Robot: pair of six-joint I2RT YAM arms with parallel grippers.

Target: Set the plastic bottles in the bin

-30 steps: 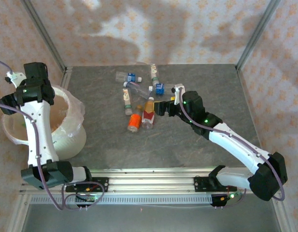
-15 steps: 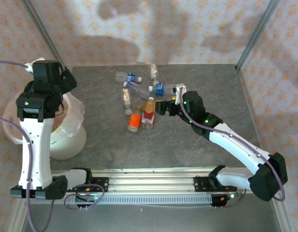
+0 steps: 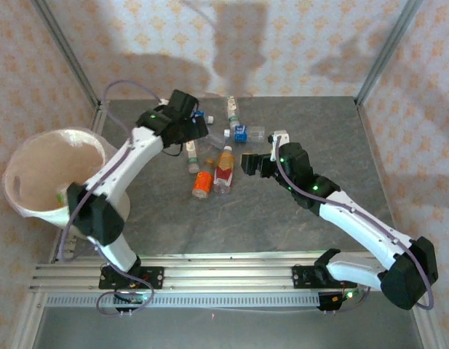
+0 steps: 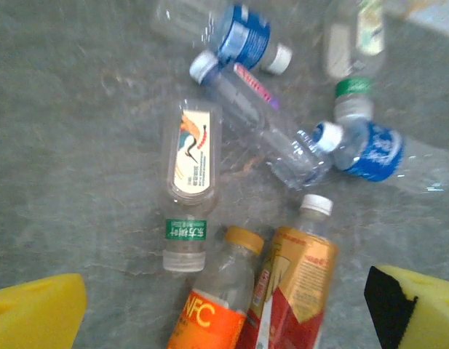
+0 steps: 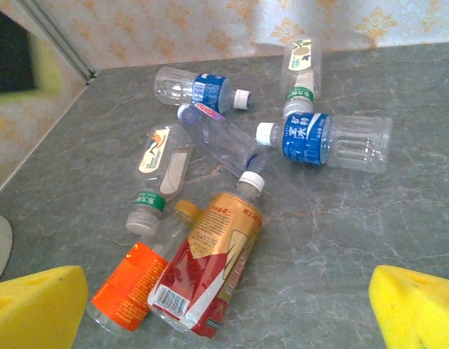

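My left gripper (image 3: 189, 123) hangs over the far side of the pile of plastic bottles. Its yellow pads (image 4: 35, 313) are spread wide with nothing between them. My right gripper (image 3: 247, 162) hovers just beside the pile's right side, jaws equally wide and empty.

I count seven bottles lying on their sides on the grey table (image 3: 319, 131):
- The orange-labelled bottle (image 4: 213, 309) and the red-and-gold bottle (image 4: 293, 287) lie touching, side by side, on the near side of the pile.
- Beyond them lies the flat clear bottle with the bird label (image 4: 189, 163).
- Next to that is the slim clear bottle with a pink label (image 4: 257, 116), its base against the cap of the larger blue-labelled bottle (image 4: 377, 149).
- Farthest off are the small blue-labelled bottle (image 4: 242, 33) and the green-capped bottle (image 4: 355, 51).

The bin (image 3: 42, 163) stands at the table's left edge, well apart from the pile. Something small and greenish (image 3: 61, 195) lies inside it, and I cannot tell whether it is a bottle.

As I judge it, most of the work is left. Neither of my hands has a bottle, and each of the seven has yet to be gripped and carried across to the bin.
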